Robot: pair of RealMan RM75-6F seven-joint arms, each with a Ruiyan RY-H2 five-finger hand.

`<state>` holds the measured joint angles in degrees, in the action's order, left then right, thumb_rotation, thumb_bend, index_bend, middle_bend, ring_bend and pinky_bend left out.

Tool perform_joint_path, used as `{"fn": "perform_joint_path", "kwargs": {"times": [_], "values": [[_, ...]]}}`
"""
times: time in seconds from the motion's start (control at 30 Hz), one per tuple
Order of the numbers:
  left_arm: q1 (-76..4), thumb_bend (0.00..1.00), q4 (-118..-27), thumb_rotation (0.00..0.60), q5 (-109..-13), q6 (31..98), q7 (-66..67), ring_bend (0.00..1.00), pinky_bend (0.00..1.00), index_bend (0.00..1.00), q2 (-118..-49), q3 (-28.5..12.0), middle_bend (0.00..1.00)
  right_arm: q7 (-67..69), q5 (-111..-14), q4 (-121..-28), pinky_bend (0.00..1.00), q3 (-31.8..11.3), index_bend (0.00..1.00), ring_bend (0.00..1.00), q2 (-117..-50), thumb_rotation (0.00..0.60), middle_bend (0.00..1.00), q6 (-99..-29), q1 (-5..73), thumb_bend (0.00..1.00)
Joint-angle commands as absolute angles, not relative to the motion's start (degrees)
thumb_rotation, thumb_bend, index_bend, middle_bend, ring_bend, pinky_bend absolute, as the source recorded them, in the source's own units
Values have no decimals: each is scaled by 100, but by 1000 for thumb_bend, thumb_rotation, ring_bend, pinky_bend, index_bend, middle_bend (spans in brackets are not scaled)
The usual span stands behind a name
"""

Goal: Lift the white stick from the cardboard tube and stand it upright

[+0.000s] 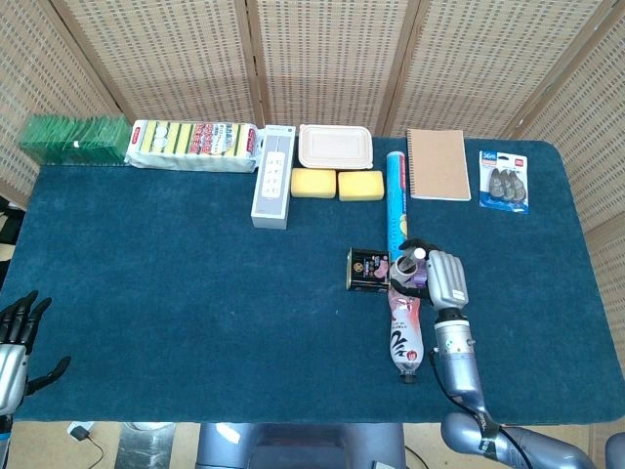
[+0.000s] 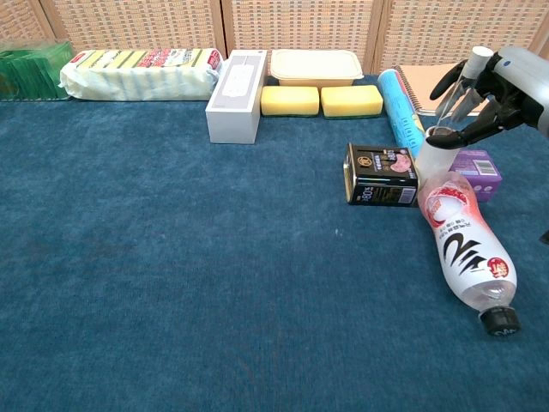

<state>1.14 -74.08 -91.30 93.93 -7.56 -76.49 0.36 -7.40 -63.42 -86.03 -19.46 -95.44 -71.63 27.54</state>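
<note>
White stick (image 2: 464, 79): pinched in the right robot hand (image 2: 493, 86), tilted, its capped upper end sticking up above the fingers, its thin lower end reaching down to the mouth of the cardboard tube (image 2: 437, 154)
Cardboard tube: stands on the table (image 2: 171, 275) between the black tin (image 2: 380, 174) and the purple box (image 2: 477, 172), just behind the lying bottle (image 2: 466, 246)
Right robot hand: fingers clamped round the stick, directly over the tube's open end; in the head view it partly covers the tube (image 1: 404, 262) and the box
Left robot hand (image 1: 18, 337): at the near left corner of the table, fingers apart, holding nothing
Back row: green packet (image 1: 73, 140), sponge pack (image 1: 193, 146), power strip box (image 1: 272, 177), lidded container (image 1: 335, 147), two yellow sponges (image 1: 336, 184), blue roll (image 1: 395, 195), notebook (image 1: 437, 164), blister pack (image 1: 504, 180)
</note>
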Motion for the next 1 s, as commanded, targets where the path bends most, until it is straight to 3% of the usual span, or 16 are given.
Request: {"fn": "perform_joint_path", "kwargs": {"times": [0.03, 1.0], "values": [[107, 194, -7403, 600, -9117, 9378, -771, 0, 66, 55, -7645, 27, 0, -802, -6315, -8583, 489, -1961, 382, 436, -9578, 600, 446, -7160, 2793, 233], [12, 194, -7567, 600, -9034, 9158, -687, 0, 66, 54, -7597, 1, 0, -1317, -6181, -8294, 618, -2107, 510, 594, -9737, 600, 577, -7041, 3230, 251]]}}
